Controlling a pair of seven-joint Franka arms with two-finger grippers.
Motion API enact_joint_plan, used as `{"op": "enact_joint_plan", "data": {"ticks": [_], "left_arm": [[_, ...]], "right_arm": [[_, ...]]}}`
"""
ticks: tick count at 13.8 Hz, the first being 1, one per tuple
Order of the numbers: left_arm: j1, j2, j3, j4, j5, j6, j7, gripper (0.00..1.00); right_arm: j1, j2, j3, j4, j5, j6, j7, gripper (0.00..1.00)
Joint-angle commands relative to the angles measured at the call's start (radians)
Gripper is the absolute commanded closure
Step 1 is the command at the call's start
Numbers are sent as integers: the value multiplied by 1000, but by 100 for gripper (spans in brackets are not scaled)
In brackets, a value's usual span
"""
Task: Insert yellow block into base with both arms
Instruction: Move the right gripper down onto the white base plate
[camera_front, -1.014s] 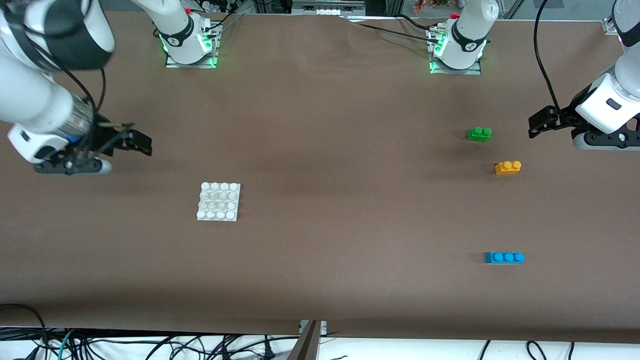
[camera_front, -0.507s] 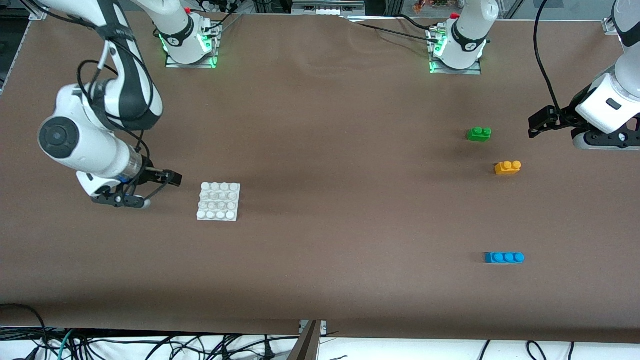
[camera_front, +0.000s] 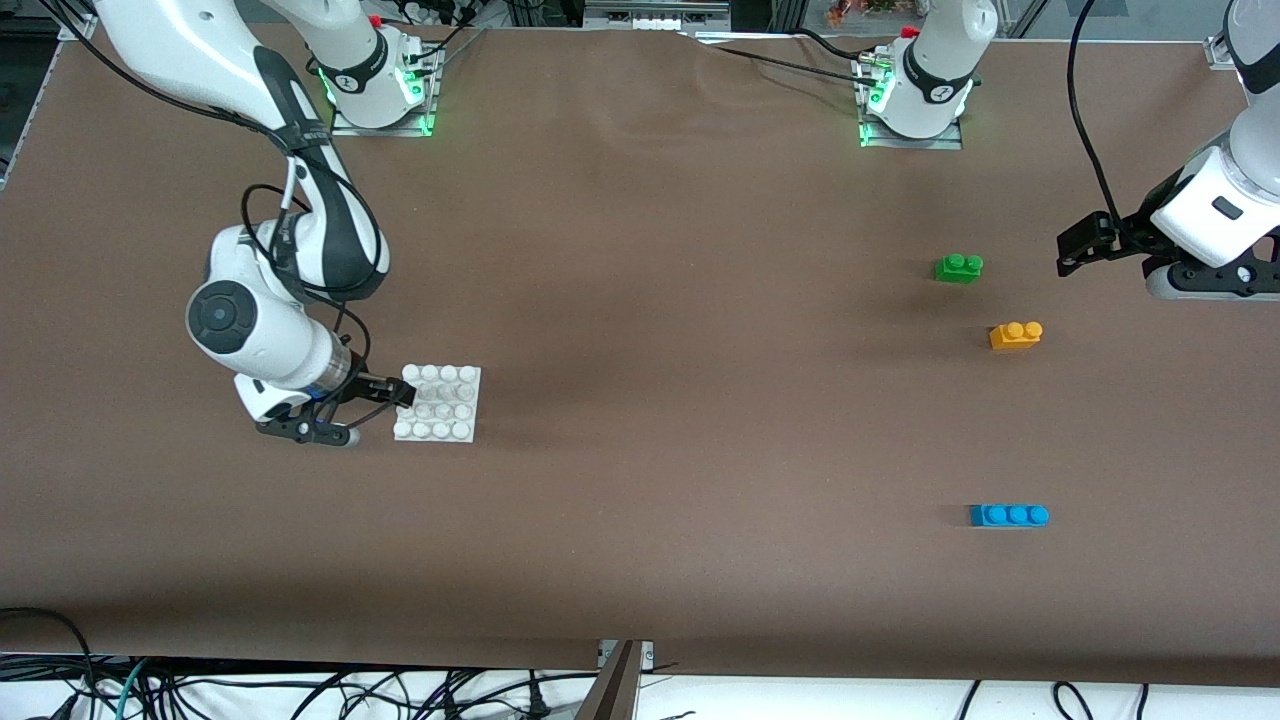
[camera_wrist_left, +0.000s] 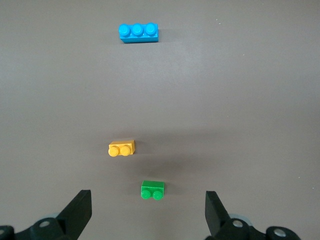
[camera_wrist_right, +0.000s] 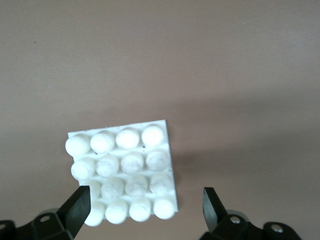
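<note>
two end effectors, both spread wide and empty. right end effector (camera_front: 398, 392) low at the base (camera_front: 438, 402) edge, toward the right arm's end of the table (camera_front: 640, 420). left end effector (camera_front: 1075, 248) waits over the left arm's end. yellow block (camera_front: 1015, 335) rests there, between green brick (camera_front: 958, 268) and the blue brick (camera_front: 1009, 515).

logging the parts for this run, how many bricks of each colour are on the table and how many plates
orange-yellow two-stud brick: 1
green two-stud brick: 1
blue three-stud brick: 1
white 4x4 stud base plate: 1
total: 4
</note>
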Motion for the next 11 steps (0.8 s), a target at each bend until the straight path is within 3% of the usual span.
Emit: {"op": "enact_joint_plan", "data": {"ticks": [1, 11], "left_arm": [[2, -7, -2, 9, -25, -11, 0, 0], [2, -7, -2, 8, -25, -11, 0, 0]], "right_arm": [[-3, 35, 8, 1, 15, 62, 14, 1], [-3, 78, 23, -149, 15, 292, 25, 1]]}}
